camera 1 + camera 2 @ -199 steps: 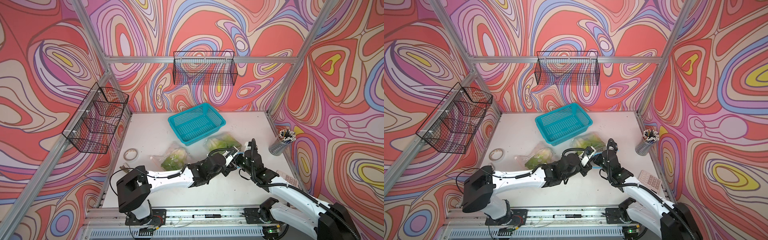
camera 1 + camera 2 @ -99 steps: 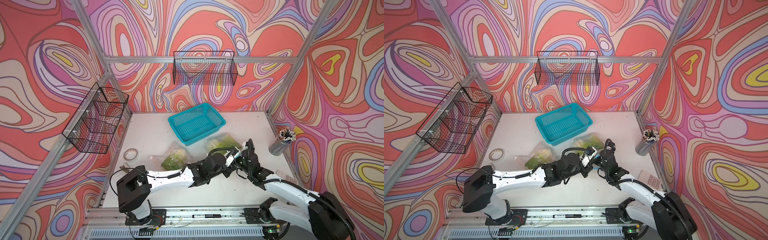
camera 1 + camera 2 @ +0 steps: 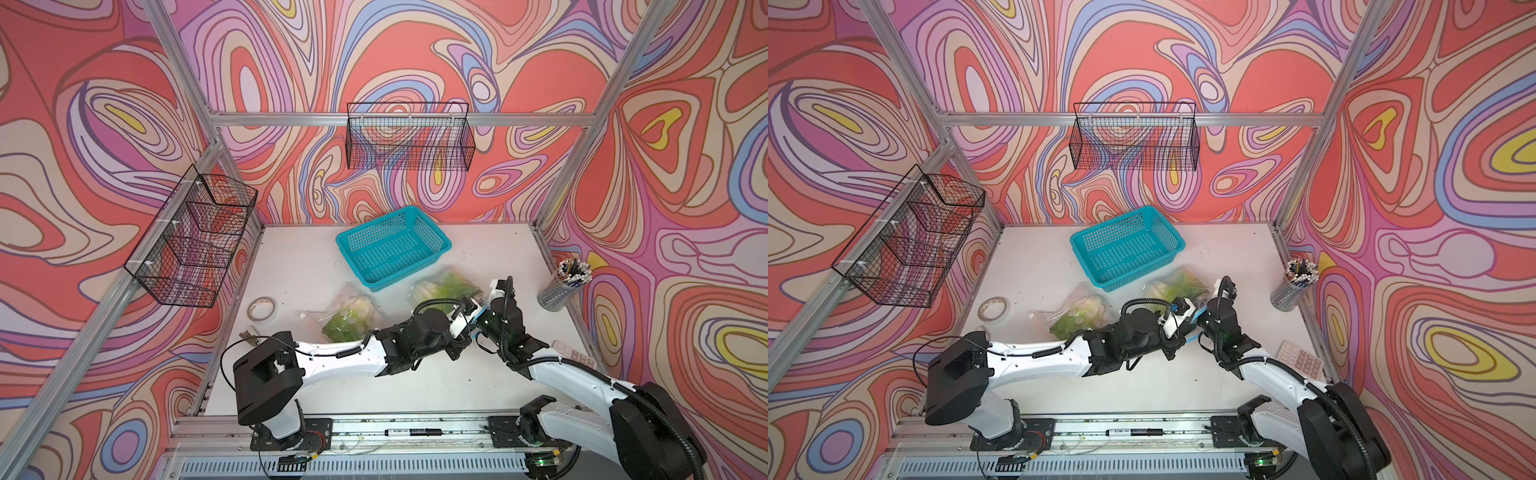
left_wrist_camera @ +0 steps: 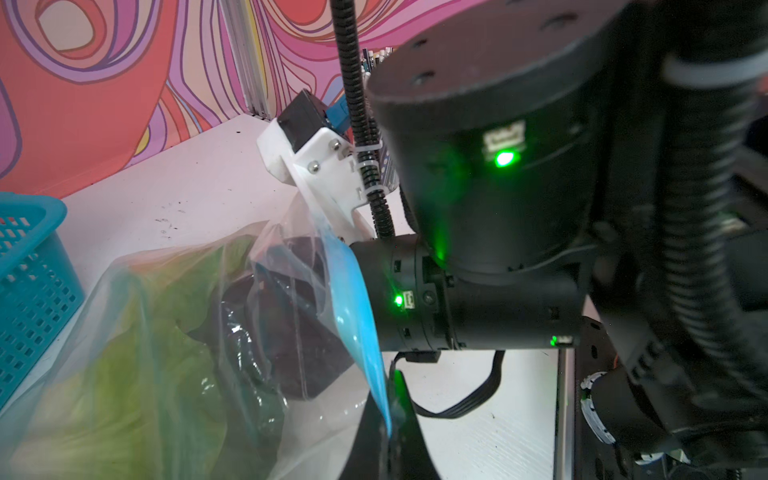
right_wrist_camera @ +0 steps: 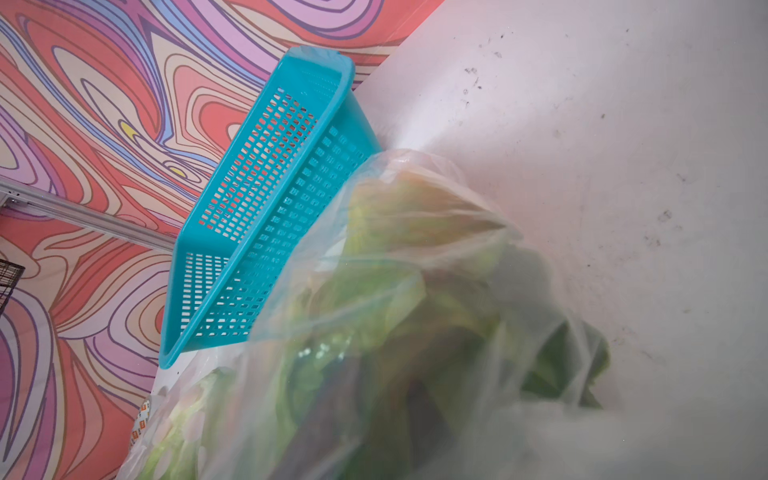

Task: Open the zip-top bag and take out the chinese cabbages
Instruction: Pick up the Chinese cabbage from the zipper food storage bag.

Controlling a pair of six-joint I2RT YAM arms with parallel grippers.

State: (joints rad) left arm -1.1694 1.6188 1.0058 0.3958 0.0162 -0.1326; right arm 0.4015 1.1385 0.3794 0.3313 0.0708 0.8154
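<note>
on the near right side of the teal basket (image 3: 405, 270), both arms met at the zip-top bag (image 3: 446, 286). the left gripper (image 4: 390, 419) was clamped shut on the bag's blue zip strip (image 4: 353, 299) and held one lip of the mouth up. the right gripper (image 4: 266, 332) sat inside the bag, past the parted strip. film and leaves hid its jaws, so it could not be told whether they stood apart or had closed on a head. the chinese cabbages (image 5: 395, 232) were all inside the bag, which lay just beside the basket's near wall with green leaves pressed against the film. step in hand, as judged: the bag was open, extraction had begun, and no head was out. the next move called for the right gripper to close on one head, preferably at its firm base, and draw it out through the mouth. meanwhile the left pinch would have to hold so that the film did not drag along. on the basket's near left side, a second bag of greens (image 3: 347, 318) lay untouched.
</note>
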